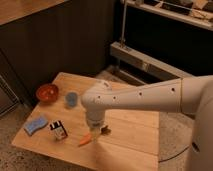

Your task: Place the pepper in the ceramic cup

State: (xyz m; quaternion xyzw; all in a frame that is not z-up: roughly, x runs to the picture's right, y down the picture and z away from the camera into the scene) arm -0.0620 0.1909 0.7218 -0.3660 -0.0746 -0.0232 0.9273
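Observation:
The orange pepper (85, 140) lies flat on the wooden table (130, 145), near its front edge. My gripper (100, 131) hangs from the white arm and points down, over the pepper's middle, still well above the tabletop. Its jaws stand open and the pepper rests on the wood, not lifted. The pale-blue ceramic cup (71, 98) stands upright behind and to the left of the pepper, a little left of the arm's rounded wrist.
A red bowl (47, 92) sits at the table's back left corner. A flat blue sponge (35, 124) and a small white box (58, 131) lie left of the pepper. A dark wall and metal shelving stand behind the table.

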